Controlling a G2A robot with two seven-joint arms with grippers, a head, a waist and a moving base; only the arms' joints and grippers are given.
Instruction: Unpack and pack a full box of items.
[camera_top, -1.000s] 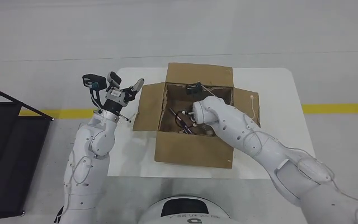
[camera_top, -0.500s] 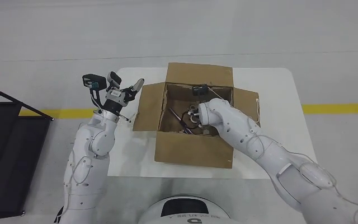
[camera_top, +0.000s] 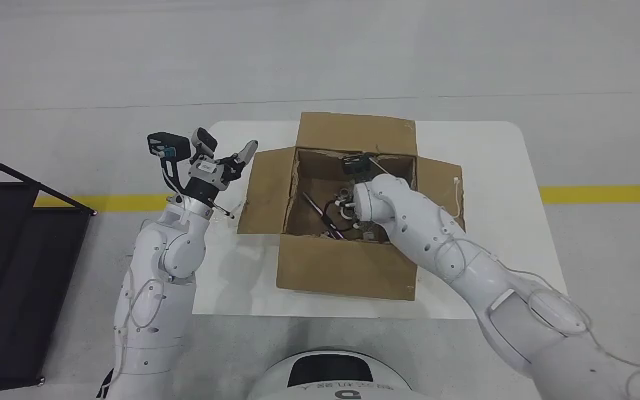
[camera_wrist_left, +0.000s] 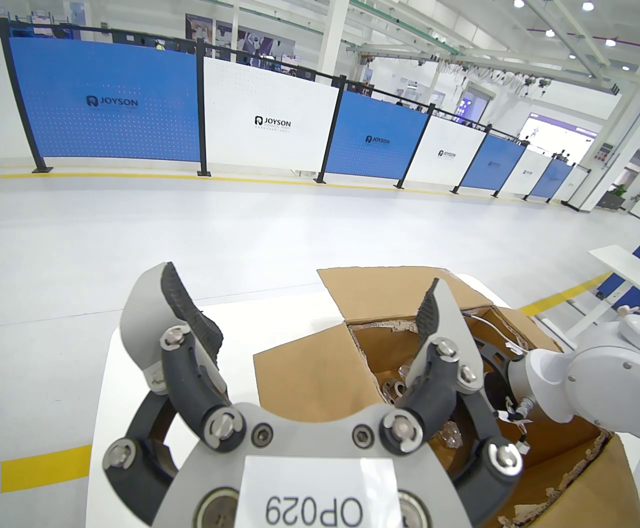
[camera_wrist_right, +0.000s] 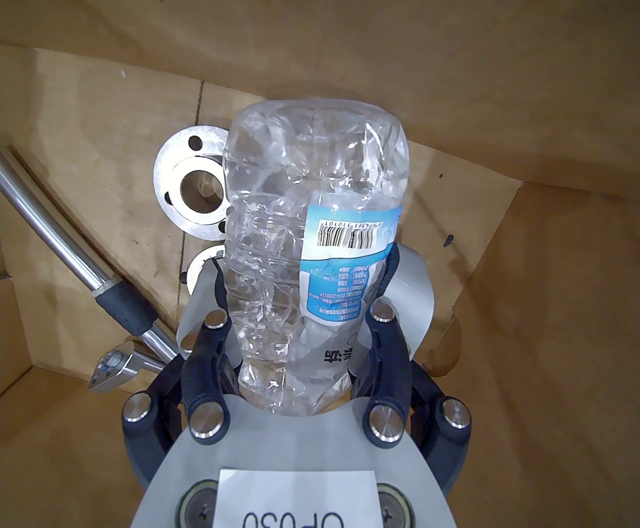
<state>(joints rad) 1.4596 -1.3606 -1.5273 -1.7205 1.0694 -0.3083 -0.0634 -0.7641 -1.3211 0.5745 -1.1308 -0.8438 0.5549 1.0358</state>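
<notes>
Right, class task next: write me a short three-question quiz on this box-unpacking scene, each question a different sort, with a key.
1. True or false: the left gripper is open, empty and outside the cardboard box.
2. Which thing is the right gripper shut on? A) a roll of tape B) a clear plastic bottle C) a mug
3. Fill in the gap: the bottle is gripped ___ the box, near a metal flange.
Key: 1 true; 2 B; 3 inside.
</notes>
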